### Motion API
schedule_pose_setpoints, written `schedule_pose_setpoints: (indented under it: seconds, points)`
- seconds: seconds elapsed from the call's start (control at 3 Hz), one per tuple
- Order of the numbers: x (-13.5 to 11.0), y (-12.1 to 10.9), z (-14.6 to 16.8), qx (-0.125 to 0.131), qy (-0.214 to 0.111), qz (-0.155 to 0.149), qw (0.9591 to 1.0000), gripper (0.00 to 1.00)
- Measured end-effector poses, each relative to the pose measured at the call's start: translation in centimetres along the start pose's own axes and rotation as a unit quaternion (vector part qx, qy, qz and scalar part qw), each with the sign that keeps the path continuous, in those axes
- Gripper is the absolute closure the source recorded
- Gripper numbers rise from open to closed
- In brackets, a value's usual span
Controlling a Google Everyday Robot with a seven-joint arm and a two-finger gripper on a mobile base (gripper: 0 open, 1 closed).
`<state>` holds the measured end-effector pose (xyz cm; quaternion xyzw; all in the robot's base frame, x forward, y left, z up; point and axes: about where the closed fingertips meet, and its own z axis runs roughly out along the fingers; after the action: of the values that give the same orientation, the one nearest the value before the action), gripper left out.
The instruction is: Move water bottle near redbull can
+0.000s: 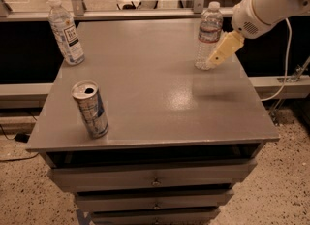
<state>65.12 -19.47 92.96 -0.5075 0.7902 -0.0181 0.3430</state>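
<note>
A Google Everyday Robot's white arm (271, 3) reaches in from the right over a grey table (160, 98). Its tan gripper (218, 56) points down and to the left at the right side of the water bottle (208, 35). The gripper's tip is well above the tabletop. Whether it touches the plastic cannot be told from this spot, but the jaws are released.

The water bottle stands upright near the table's far right corner, its white cap on and a narrow label band around its upper body. The redbull can (90, 108) stands well apart from it, close to the front left edge. The can is tilted slightly in this view and its silver top shows a dark opening.

A second clear bottle with a large white printed label (65, 30) stands at the far left corner, well apart from both. Grey drawers (155, 180) run beneath the tabletop. A pale cable (286, 59) hangs down behind the arm on the right, above a speckled floor (29, 195).
</note>
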Motion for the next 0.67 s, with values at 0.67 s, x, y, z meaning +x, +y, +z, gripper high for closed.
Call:
schedule_pose_setpoints:
  seconds: [0.67]
  points:
    - [-1.6,-2.3,2.8,-0.046,-0.145,0.076,0.9854,0.00]
